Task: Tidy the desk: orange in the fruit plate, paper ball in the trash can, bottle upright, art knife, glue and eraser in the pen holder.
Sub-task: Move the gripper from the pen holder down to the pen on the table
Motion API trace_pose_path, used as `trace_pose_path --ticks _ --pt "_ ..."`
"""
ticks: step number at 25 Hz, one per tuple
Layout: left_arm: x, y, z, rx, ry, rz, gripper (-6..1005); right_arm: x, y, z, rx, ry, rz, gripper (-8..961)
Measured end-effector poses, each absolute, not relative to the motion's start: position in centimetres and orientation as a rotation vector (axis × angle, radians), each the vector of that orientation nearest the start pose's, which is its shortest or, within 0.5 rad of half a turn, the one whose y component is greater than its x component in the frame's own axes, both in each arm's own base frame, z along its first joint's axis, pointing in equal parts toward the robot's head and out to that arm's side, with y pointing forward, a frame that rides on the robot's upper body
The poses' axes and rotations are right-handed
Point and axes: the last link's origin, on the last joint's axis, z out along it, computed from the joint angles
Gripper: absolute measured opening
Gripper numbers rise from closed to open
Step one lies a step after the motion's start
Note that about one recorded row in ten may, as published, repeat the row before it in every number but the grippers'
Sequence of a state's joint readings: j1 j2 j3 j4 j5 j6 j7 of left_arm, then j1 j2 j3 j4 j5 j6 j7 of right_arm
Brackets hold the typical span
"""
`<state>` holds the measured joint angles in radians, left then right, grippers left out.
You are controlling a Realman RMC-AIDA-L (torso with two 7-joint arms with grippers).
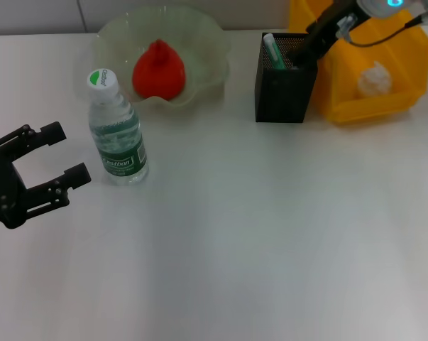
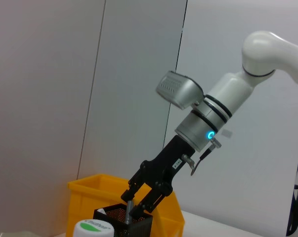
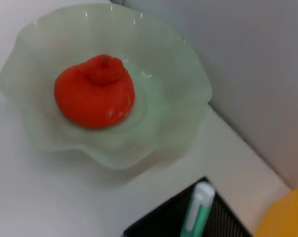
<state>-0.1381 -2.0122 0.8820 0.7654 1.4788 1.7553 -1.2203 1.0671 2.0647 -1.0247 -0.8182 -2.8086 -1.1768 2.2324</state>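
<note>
The orange lies in the fruit plate. The bottle stands upright in front of the plate. The paper ball rests inside the trash can. My right gripper reaches down into the mouth of the pen holder. A green-and-white stick stands in the holder; I cannot tell whether it is the art knife or the glue. The eraser is hidden. My left gripper hangs open and holds nothing, left of the bottle.
The trash can stands just to the right of the pen holder, touching or nearly touching it. A grey wall runs along the table's back edge.
</note>
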Motion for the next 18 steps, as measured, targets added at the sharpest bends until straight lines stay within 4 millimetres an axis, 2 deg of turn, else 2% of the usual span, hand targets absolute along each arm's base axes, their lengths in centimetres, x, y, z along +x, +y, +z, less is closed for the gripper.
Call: trace_pose_path --ticks 18 --pt "-30.33 23.90 5.78 -2.471 -0.482 -1.040 788 12.85 47.11 0.30 -2.495 0.481 -0.401 605"
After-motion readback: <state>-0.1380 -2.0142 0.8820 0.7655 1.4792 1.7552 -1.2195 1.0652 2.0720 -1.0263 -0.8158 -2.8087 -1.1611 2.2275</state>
